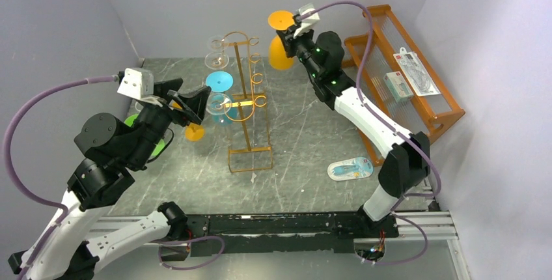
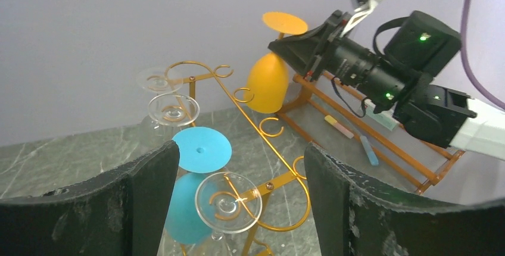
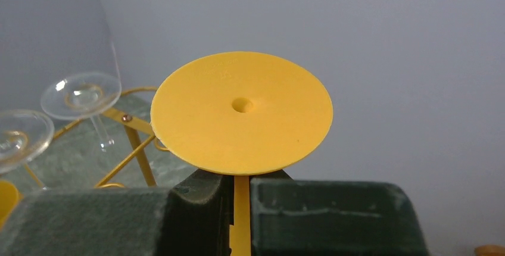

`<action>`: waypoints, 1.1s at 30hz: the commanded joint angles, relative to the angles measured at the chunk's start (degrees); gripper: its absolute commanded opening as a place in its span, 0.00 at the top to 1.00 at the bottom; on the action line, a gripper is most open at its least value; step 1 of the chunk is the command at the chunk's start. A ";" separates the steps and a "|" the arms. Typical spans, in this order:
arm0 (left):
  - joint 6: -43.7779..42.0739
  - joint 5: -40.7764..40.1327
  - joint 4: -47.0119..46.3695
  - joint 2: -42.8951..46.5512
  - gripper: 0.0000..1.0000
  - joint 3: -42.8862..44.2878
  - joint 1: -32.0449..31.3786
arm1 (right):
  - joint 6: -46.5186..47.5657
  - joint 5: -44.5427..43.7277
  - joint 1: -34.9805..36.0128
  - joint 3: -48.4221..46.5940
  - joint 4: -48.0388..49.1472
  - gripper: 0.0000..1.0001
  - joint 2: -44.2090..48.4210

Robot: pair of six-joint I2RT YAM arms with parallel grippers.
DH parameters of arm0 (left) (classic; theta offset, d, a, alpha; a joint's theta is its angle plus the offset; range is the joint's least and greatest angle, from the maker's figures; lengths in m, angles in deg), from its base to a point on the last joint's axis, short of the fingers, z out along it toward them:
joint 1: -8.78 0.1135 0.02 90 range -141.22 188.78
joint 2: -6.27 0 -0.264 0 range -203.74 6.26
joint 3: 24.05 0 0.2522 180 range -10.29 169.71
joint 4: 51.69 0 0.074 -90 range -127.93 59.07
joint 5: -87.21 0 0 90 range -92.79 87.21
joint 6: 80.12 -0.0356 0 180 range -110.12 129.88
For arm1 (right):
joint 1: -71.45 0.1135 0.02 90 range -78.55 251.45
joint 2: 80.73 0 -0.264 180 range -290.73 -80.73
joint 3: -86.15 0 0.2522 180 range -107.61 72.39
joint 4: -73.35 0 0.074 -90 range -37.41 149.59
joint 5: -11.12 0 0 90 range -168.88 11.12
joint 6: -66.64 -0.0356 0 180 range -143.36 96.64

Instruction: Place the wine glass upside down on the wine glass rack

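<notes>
The orange wine glass [image 1: 281, 52] hangs upside down in the air, foot up, to the right of the arched top of the golden wine glass rack [image 1: 247, 98]. My right gripper [image 1: 294, 32] is shut on its stem. In the right wrist view the orange stem [image 3: 240, 208] is pinched between the dark pads under the round foot [image 3: 241, 110]. My left gripper [image 1: 189, 105] stands open at the rack's left side, holding nothing. In its view a clear glass foot [image 2: 228, 202] on a rack hook shows between the fingers [image 2: 149, 196].
A blue glass [image 1: 219, 82] and clear glasses [image 1: 217, 44] hang upside down on the rack's left hooks. An orange stepped shelf [image 1: 449, 114] with packets stands at the right wall. A blue packet [image 1: 350, 168] lies on the table. An orange foot [image 1: 194, 131] and a green glass [image 1: 138, 124] sit by the left arm.
</notes>
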 commanded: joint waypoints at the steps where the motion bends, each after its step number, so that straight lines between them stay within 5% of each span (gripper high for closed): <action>1: 0.15 -1.77 2.29 0.57 0.19 -0.14 -0.21 | 4.54 6.89 -0.11 -4.44 -4.42 1.00 -4.48; 14: 1.52 -1.95 3.05 0.65 0.20 -0.28 -0.24 | 6.86 15.52 0.20 -8.53 -7.17 1.00 -11.73; 33: 2.14 -2.10 2.74 0.52 0.21 -0.57 -0.20 | 7.23 15.62 1.27 -12.54 -9.11 1.00 -16.43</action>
